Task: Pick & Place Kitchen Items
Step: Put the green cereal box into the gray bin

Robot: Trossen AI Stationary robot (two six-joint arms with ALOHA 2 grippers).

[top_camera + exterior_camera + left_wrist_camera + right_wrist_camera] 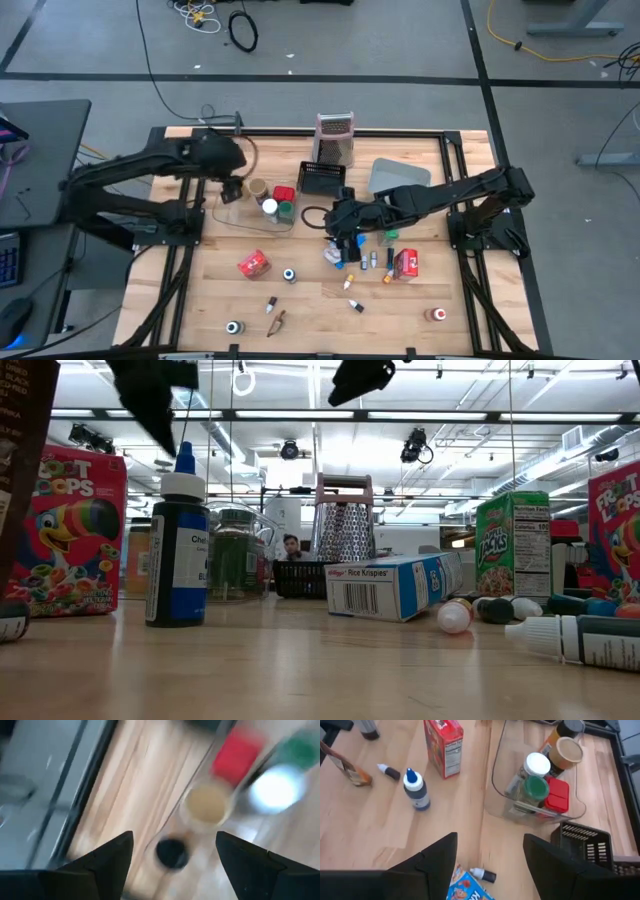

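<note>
A clear tub [252, 213] at the table's left centre holds several jars: tan-lidded [207, 802], black [171, 852], red [237, 752], white [277, 787] and green [536, 787]. My left gripper [232, 192] hangs open above the tub's left end with nothing between its fingers [175, 835]. My right gripper [347, 243] hovers open and empty [490, 837] over a blue packet [467, 887] and a small bottle [482, 875] lying at the table's middle. A blue-capped bottle [415, 790] stands upright beside a red packet [442, 745].
A silvery box grater [335, 138], a black mesh basket [322, 177] and a grey tray [398, 176] stand along the far side. Another red packet [405, 263], several small bottles [375, 260] and jars [233, 326] [436, 314] lie scattered toward the near edge.
</note>
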